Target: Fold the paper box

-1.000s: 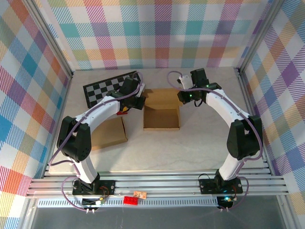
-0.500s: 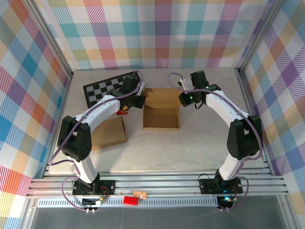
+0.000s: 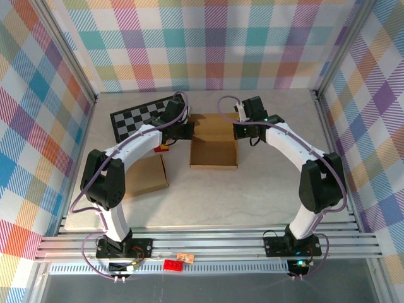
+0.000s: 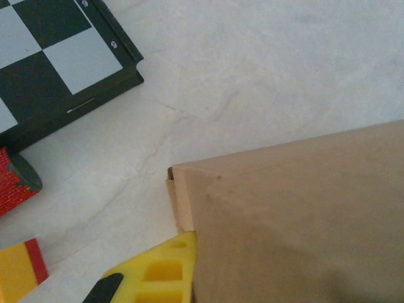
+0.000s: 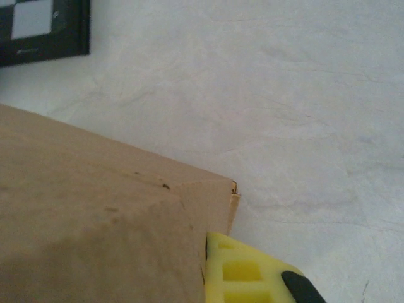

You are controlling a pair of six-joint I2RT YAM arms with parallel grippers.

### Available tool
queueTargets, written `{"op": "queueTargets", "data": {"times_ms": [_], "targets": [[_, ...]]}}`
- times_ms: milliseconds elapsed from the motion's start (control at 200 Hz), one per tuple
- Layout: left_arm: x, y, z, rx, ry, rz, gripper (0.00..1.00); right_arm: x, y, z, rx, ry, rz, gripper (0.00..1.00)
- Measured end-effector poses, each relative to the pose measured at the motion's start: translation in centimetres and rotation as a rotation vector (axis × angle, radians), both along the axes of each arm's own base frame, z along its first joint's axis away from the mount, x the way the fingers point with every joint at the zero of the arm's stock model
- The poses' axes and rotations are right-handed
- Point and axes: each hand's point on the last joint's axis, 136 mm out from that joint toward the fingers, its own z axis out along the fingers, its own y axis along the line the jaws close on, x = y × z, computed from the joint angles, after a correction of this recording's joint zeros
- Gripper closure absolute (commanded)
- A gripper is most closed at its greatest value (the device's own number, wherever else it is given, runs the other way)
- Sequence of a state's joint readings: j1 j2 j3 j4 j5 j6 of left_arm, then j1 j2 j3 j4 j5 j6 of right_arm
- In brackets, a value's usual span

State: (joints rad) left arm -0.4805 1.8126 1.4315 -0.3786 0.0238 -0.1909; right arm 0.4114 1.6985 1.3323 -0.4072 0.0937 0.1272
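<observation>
While paper box (image 3: 214, 154) lies between arms, left jaws clamped on its far-left flap corner — right jaws clamped on far-right.

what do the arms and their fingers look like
The left arm and right arm have curved white shells, black joints and a lilac cable looped alongside. The fingers are bright yellow with square recesses and a black patch.

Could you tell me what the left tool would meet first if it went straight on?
Probably the bare table just beyond the paper box corner; the chessboard sits off that line, though depth is unclear.
</observation>
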Motion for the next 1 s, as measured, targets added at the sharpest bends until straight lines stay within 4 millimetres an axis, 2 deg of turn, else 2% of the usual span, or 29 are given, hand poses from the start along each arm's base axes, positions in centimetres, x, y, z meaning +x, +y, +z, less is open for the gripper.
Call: {"op": "queueTargets", "data": {"times_ms": [210, 325, 520, 745, 900, 1000], "targets": [[1.7, -2.4, 1.5, -0.109, -0.119, 0.012, 1.00, -0.1, -1.3, 0.7, 0.077, -0.152, -0.108, 1.00], [2.2, -2.8, 1.4, -0.148, -0.169, 0.017, 0.99, 0.6, -1.2, 1.1, 0.127, -0.225, -0.125, 1.00], [2.6, -3.4, 1.3, -0.193, -0.208, 0.010, 0.98, 0.9, -1.4, 0.2, 0.180, -0.288, -0.153, 1.00], [2.1, -3.5, -0.1, -0.210, -0.212, -0.007, 0.97, 0.5, -1.6, -0.9, 0.194, -0.321, -0.152, 1.00], [1.2, -3.3, -2.0, -0.210, -0.204, -0.016, 0.96, 0.1, -1.8, -1.8, 0.183, -0.317, -0.144, 0.97], [0.9, -3.3, -1.9, -0.219, -0.222, -0.020, 0.95, -0.1, -1.8, -2.2, 0.180, -0.321, -0.138, 0.96]]}}
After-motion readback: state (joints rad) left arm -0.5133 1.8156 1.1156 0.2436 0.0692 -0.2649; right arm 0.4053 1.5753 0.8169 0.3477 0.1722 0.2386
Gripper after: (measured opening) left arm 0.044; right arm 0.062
